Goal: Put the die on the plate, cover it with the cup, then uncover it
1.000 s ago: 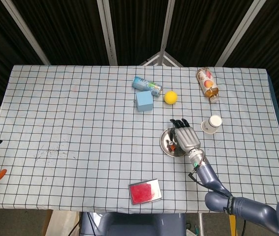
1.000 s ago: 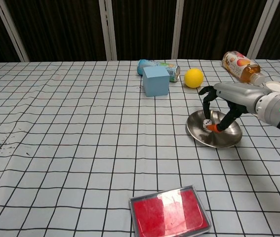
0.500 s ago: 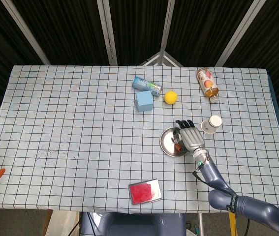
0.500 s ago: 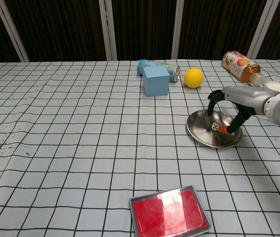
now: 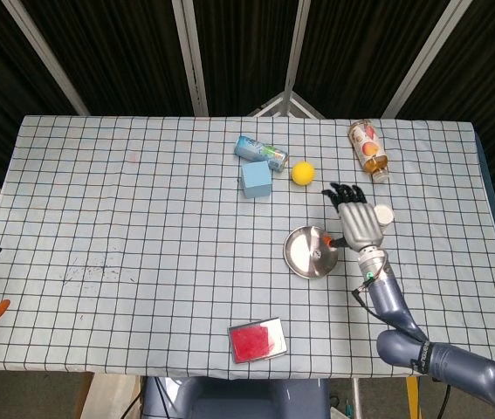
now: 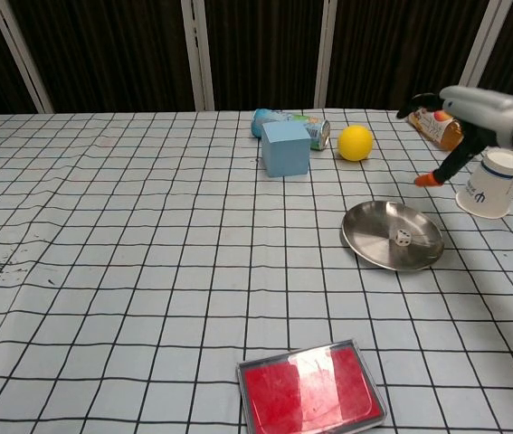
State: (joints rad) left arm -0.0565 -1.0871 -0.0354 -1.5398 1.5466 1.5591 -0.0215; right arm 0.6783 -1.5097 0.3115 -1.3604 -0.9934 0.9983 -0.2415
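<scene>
Chest view: die (image 6: 403, 238) lies on plate (image 6: 369, 246); right hand (image 6: 455, 113), fingers spread and empty, near cup (image 6: 490, 183)—next, grasp cup.

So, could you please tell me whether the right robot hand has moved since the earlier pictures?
Yes. The right robot hand has lifted off the plate and swung away, toward the paper cup, leaving the die on the plate.

There is one small white die (image 6: 403, 238), one round silver metal plate (image 6: 370, 246), one white paper cup (image 6: 490, 183), one yellow ball (image 6: 355, 142), one blue block (image 6: 285, 147), one red flat tin (image 6: 309, 389), one juice bottle (image 5: 368, 148) and what looks like one can (image 5: 261, 152).
</scene>
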